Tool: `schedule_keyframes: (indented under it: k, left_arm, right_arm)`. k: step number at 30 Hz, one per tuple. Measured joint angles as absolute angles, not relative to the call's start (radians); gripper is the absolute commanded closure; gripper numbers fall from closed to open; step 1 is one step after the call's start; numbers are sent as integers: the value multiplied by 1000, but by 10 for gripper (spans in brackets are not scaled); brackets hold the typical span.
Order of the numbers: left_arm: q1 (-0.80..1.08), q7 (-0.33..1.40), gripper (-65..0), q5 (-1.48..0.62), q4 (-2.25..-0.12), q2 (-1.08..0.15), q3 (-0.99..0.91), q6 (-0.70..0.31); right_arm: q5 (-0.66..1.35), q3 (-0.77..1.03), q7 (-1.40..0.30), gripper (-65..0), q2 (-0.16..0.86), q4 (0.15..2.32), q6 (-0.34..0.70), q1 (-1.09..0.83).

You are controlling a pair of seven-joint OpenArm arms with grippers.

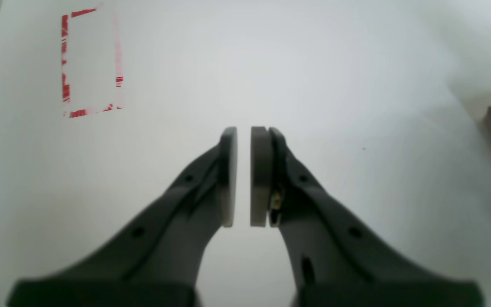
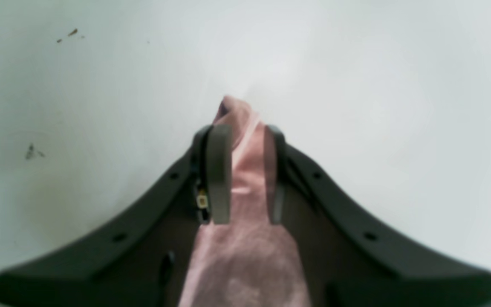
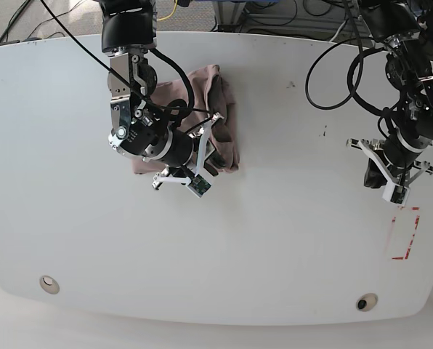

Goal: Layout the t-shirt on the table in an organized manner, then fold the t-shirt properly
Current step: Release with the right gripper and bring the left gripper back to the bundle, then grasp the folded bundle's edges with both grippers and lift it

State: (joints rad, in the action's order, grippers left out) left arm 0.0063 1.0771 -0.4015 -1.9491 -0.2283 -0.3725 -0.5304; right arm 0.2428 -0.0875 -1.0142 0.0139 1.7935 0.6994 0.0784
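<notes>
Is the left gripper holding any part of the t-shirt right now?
No. In the left wrist view the left gripper has its pads nearly together with only bare table showing in the gap, and no t-shirt cloth between them.

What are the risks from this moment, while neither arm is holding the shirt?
1. The right gripper pinches only a narrow bunch of the t-shirt; a strong pull may let the thin fabric slip out.
2. The shirt lies crumpled under the right arm in the base view, so dragging it by one point will probably add wrinkles rather than flatten it.
3. The left gripper is nearly closed, holds nothing, and sits far away near the red dashed rectangle, so it cannot help spread the shirt yet.
</notes>
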Motion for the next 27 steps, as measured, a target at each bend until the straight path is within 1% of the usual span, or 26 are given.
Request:
schedule_keyframes:
  k: [4, 7, 10, 16, 21, 27]
  left_arm:
    - [7, 1076, -43, -493, -1950, -228, -371, -614]
    - [13, 1090, -43, -537, -1953, -229, -337, -630]
    - [22, 1151, -43, -607, -1952, -230, -286, -646]
    - [22, 1182, -43, -812, -1952, -215, -159, -648]
    - [32, 1194, -43, -926, -1951, -161, -64, -651]
    - [53, 1235, -44, -925, -1944, -30, -7, -648]
  right_arm:
    - [243, -83, -1015, -130, 15, 1805, 699, 84]
    - [243, -82, -1016, -130, 25, 1831, 699, 86]
    - [247, -84, -1014, -130, 49, 1861, 699, 87]
    - [250, -49, -1013, -128, 122, 1877, 700, 84]
    - [237, 20, -1014, -130, 190, 1872, 699, 82]
    - [242, 63, -1004, -130, 282, 1853, 699, 83]
